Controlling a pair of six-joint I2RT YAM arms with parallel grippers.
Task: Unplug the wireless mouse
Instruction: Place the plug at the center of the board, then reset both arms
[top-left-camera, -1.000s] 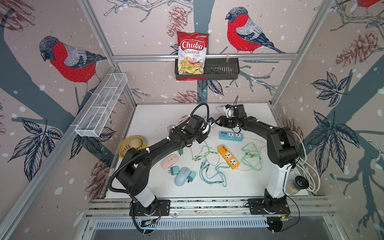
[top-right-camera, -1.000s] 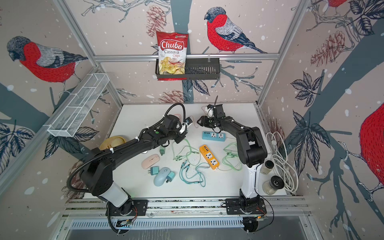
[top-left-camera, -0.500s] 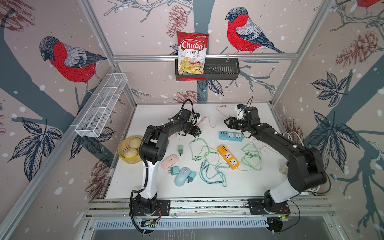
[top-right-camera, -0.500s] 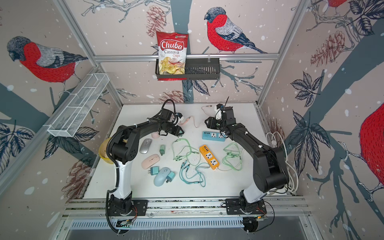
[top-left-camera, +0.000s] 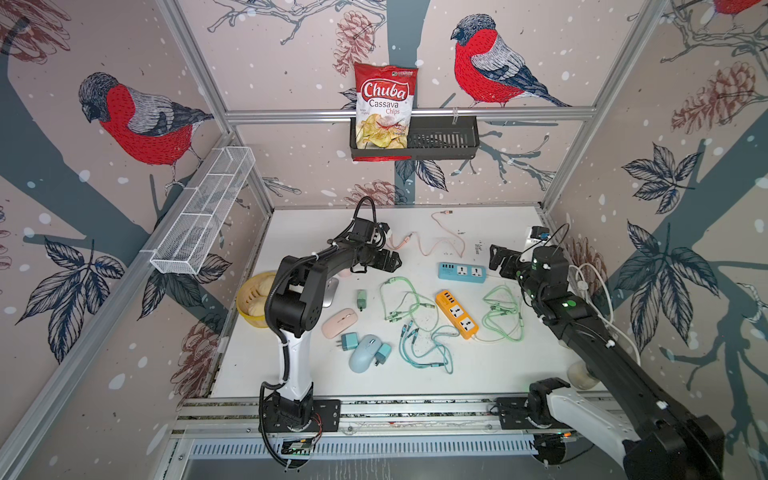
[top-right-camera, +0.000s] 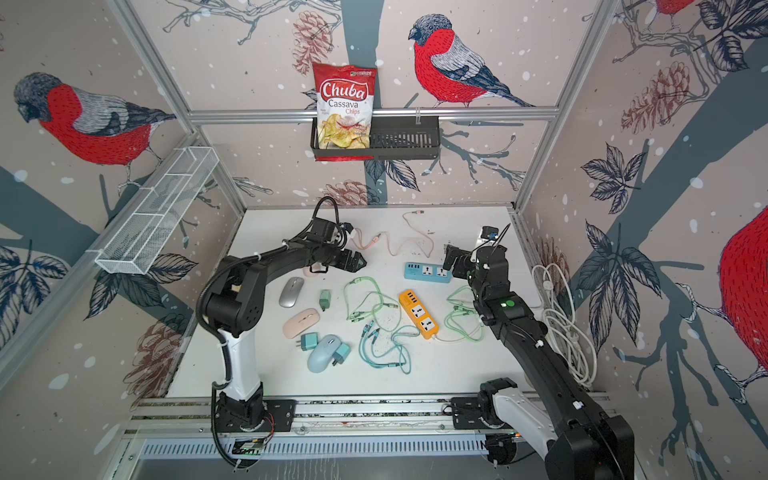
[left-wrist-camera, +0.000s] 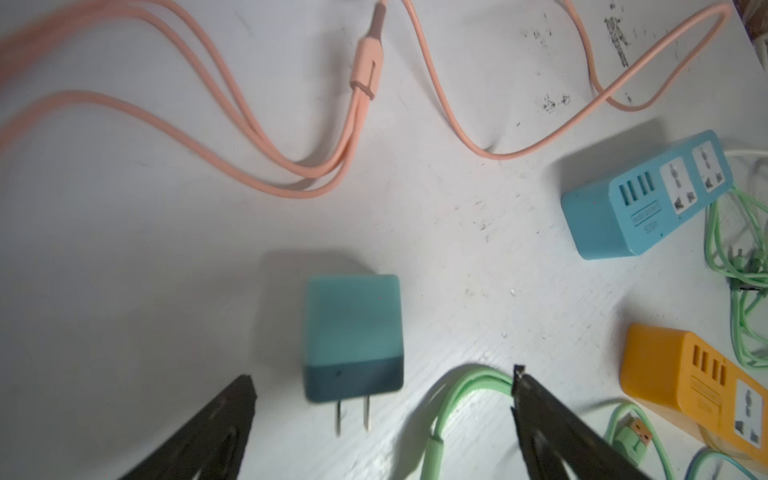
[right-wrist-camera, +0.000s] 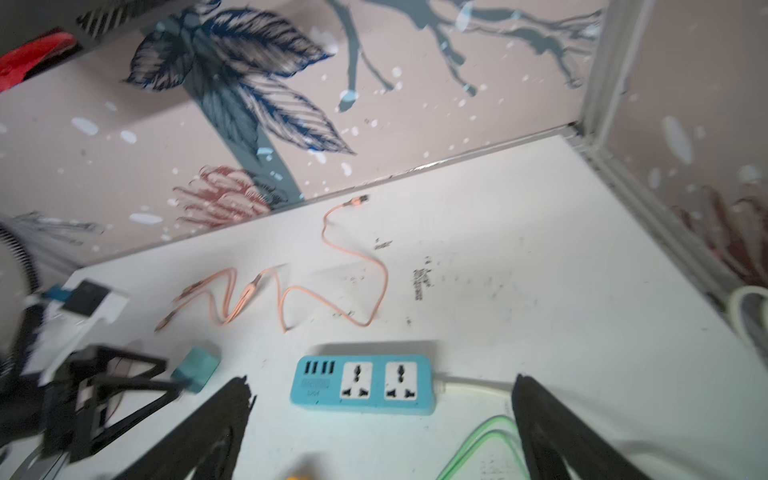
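Wireless mouse peeks from under the left arm behind the gaping left jaws; right jaws gape, well apart.

Bullfinch wallpaper on 3 walls, alu frame, white tabletop, wire shelf, blk basket on back rail.

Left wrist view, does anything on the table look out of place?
Teal charger block is loose by the open left gripper, prongs bare, plugged into nothing; dark scuffs mark the white table.
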